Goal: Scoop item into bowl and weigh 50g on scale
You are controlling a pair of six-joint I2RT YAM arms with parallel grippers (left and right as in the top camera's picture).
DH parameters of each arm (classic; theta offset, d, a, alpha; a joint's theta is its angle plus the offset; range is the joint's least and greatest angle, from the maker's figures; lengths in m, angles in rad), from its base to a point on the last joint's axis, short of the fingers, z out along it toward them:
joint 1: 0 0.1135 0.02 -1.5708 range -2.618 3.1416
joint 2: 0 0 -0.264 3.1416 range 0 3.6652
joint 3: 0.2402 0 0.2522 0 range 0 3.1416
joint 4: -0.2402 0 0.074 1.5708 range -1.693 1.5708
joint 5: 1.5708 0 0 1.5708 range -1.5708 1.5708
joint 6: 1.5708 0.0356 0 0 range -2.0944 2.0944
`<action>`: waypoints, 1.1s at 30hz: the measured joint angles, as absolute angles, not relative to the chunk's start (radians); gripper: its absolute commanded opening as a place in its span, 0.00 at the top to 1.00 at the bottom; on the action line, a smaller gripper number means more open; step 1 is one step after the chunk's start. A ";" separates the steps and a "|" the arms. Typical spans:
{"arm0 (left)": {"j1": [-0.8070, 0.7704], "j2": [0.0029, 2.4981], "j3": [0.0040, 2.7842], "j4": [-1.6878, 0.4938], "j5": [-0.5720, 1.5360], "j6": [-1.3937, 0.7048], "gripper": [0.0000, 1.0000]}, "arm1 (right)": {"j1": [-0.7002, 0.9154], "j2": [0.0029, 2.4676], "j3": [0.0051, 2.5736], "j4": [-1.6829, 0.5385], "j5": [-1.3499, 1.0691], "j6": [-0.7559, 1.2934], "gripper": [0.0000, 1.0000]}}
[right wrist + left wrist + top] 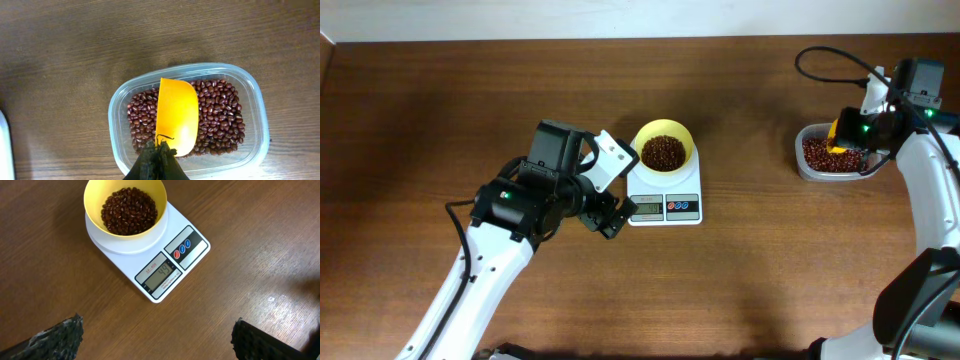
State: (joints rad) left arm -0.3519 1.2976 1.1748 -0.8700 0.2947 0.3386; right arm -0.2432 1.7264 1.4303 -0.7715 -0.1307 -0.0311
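The pale-yellow bowl (664,147) (125,207) stands on the white scale (665,200) (155,260) mid-table, holding a heap of reddish-brown beans (129,210). My left gripper (608,210) (157,337) hovers open just left of the scale, nothing between its fingers. At the far right a clear tub (830,155) (187,117) holds more beans (220,117). My right gripper (855,140) (160,150) is shut on the handle of a darker yellow scoop (176,115), which sits over the tub with no beans in it.
Bare wooden tabletop (770,290) surrounds the scale and tub. The right arm's black cable (830,60) loops above the tub near the back edge. The white body of the left arm (480,280) crosses the front left.
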 measured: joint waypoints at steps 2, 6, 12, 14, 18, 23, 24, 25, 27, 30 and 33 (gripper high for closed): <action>-0.352 1.298 1.175 -0.870 0.295 0.339 0.01 | -0.243 1.726 1.431 -0.772 -0.131 -0.046 0.96; -0.352 1.298 1.175 -0.870 0.295 0.339 0.02 | -0.243 1.726 1.430 -0.773 -0.131 -0.064 0.96; -0.352 1.298 1.175 -0.870 0.295 0.338 0.01 | -0.240 1.726 1.430 -0.794 -0.128 -0.065 0.96; -0.352 1.298 1.175 -0.870 0.295 0.338 0.01 | -0.239 1.726 1.431 -0.795 -0.123 -0.065 0.96; -0.352 1.298 1.175 -0.870 0.295 0.339 0.01 | -0.238 1.726 1.431 -0.805 -0.124 -0.068 0.96; -0.352 1.298 1.175 -0.870 0.295 0.339 0.01 | -0.234 1.726 1.431 -0.800 -0.120 -0.068 0.96; -0.352 1.298 1.175 -0.870 0.295 0.339 0.01 | -0.234 1.726 1.430 -0.800 -0.120 -0.068 0.96; -0.352 1.298 1.175 -0.870 0.295 0.339 0.01 | -0.234 1.726 1.431 -0.801 -0.120 -0.068 0.96; -0.352 1.298 1.175 -0.870 0.295 0.339 0.01 | -0.232 1.726 1.431 -0.800 -0.120 -0.068 0.96; -0.352 1.298 1.175 -0.870 0.295 0.339 0.01 | -0.232 1.726 1.431 -0.801 -0.128 -0.068 0.96; -0.352 1.298 1.175 -0.870 0.295 0.339 0.01 | -0.232 1.726 1.431 -0.805 -0.170 -0.068 0.96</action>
State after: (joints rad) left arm -0.3519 1.2976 1.1748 -0.8700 0.2947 0.3386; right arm -0.2317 1.7264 1.4307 -0.8055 -0.1699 -0.0681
